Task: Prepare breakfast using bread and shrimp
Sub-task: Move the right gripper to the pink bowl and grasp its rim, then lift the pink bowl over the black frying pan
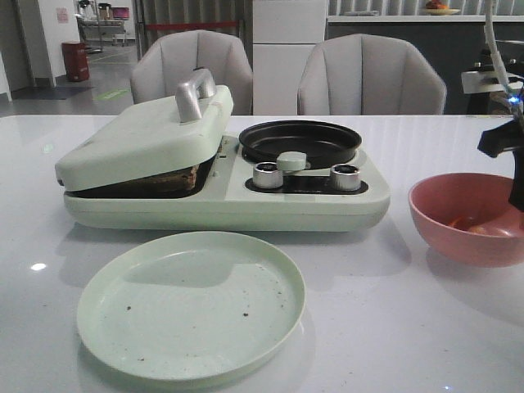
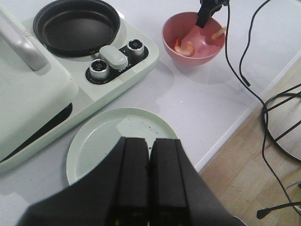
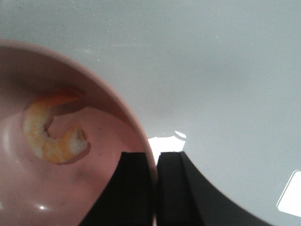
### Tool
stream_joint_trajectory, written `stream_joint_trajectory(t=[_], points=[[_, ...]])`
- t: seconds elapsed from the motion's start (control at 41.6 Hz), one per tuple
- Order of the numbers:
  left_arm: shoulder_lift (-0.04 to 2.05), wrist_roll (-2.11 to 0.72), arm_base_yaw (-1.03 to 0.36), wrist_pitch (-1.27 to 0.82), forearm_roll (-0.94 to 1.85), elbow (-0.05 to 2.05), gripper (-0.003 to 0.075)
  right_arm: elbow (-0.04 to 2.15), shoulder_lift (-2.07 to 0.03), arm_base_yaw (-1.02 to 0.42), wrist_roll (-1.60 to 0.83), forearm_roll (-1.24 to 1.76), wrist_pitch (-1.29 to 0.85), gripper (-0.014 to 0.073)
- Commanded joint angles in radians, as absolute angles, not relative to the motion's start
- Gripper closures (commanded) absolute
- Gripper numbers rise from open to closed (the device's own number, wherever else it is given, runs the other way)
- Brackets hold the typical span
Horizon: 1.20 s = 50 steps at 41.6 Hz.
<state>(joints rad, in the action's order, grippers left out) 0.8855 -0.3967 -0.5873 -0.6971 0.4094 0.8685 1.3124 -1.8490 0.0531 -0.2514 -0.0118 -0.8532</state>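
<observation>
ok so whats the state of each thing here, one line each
sandwich press lid: lowered, propped ajar on the bread
bread: inside the press, only an edge visible
frying pan: empty
green plate: empty, a few dark crumbs
pink bowl: upright, holding shrimp
shrimp: in the bowl, ungrasped
left gripper: shut, empty, above the plate
right gripper: nearly shut across the bowl rim

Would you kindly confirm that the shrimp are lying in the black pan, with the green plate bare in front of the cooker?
Not quite: the shrimp lie in the pink bowl, as the left wrist view shows. The black pan holds nothing. The green plate is indeed bare in front of the cooker.
</observation>
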Motion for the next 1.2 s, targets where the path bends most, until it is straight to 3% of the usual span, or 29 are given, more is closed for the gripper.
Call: stream_joint_trajectory(t=[0.0,0.361,0.745,0.89,1.178], points=[[0.879,-0.387,-0.596,-0.628,0.431,0.895,0.0620,1.369,-1.751,0.049,-0.258,-0.025,-0.826,0.0540],[0.879,-0.387,-0.596,-0.628,0.431,0.895,0.0620,1.666,-1.711,-0.122,-0.230,-0.073,-0.778,0.0540],[0.879,-0.387,-0.596,-0.628,0.431,0.895,0.0620,2.089,-2.026,-0.266,-0.180,-0.128,-0.712,0.0540],[0.879,-0.387,-0.596,-0.628,0.431,0.895,0.0620,2.184,-2.117,-0.308,-0.122,-0.298,-0.697,0.0540],[0.879,-0.387,-0.596,-0.628,0.431,0.895,0.0620,2.205,-2.154,-0.437,0.190,-0.935,-0.684,0.0540]])
